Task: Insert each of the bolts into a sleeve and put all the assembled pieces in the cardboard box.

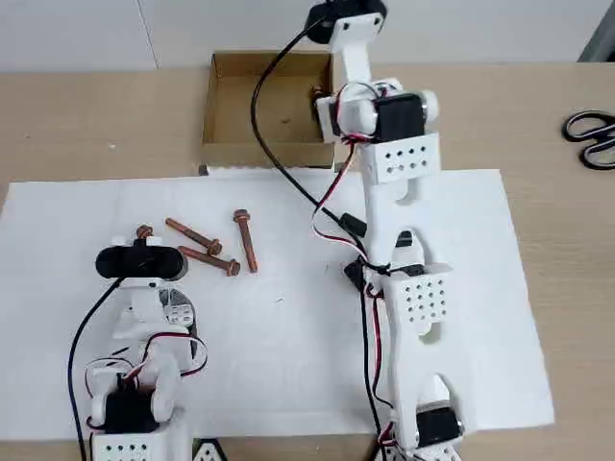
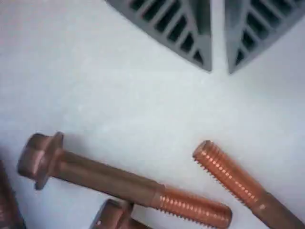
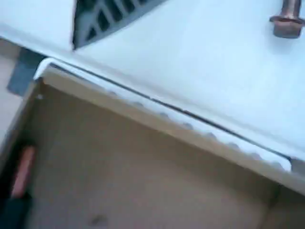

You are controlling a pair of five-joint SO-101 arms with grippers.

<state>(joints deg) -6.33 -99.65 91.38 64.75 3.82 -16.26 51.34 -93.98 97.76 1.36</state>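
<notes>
Three copper bolts (image 1: 192,233) (image 1: 209,257) (image 1: 247,240) lie on the white sheet, and a fourth bolt head (image 1: 144,231) shows by my left arm (image 1: 144,288). My left gripper (image 2: 219,62) hovers just above the bolts (image 2: 95,176) (image 2: 238,181); its jaws are almost together with nothing between them. My right gripper (image 1: 322,106) hangs over the right side of the cardboard box (image 1: 207,106). One grey finger (image 3: 105,19) shows, with no second finger close beside it. A copper piece (image 3: 23,171) lies inside the box (image 3: 167,124) near a wall.
The white sheet (image 1: 288,336) covers the table's middle, and its far edge meets the box's front wall. Black scissors (image 1: 591,137) lie at the far right. The right arm's black cable (image 1: 279,163) trails across the box and the sheet.
</notes>
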